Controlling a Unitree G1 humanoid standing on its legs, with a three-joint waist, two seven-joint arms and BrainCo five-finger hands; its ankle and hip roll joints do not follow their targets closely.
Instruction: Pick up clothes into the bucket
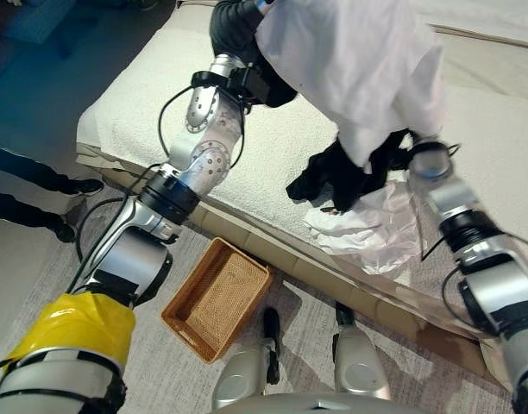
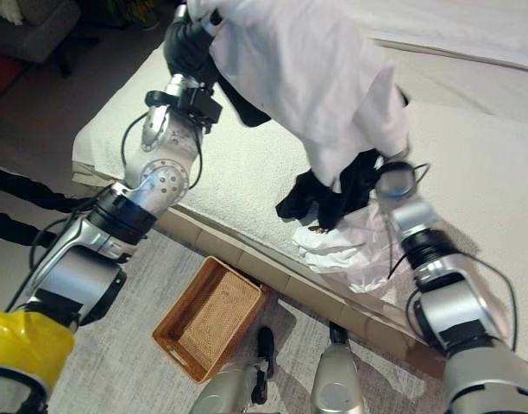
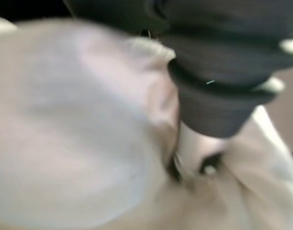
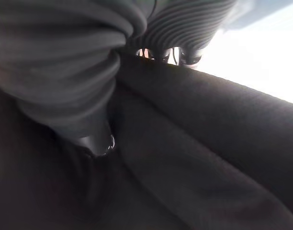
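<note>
My left hand (image 1: 235,26) is raised over the bed and holds up a large white garment (image 1: 350,60), which hangs down from it. Up close, the left wrist view shows the pale cloth (image 3: 79,124) bunched against that hand. Below the hanging garment a black garment (image 1: 331,175) lies crumpled on the bed. My right hand (image 1: 404,148) is pushed into this black cloth (image 4: 208,143), and the white garment hides it from above. A brown wicker basket (image 1: 216,297) sits on the floor beside the bed, below and left of both hands.
The bed (image 1: 152,112) has a cream cover. A thin pale cloth (image 1: 372,228) lies at its near edge, under the black garment. A person's dark-trousered legs and shoes (image 1: 48,181) stand at the left. Grey carpet (image 1: 298,345) surrounds the basket.
</note>
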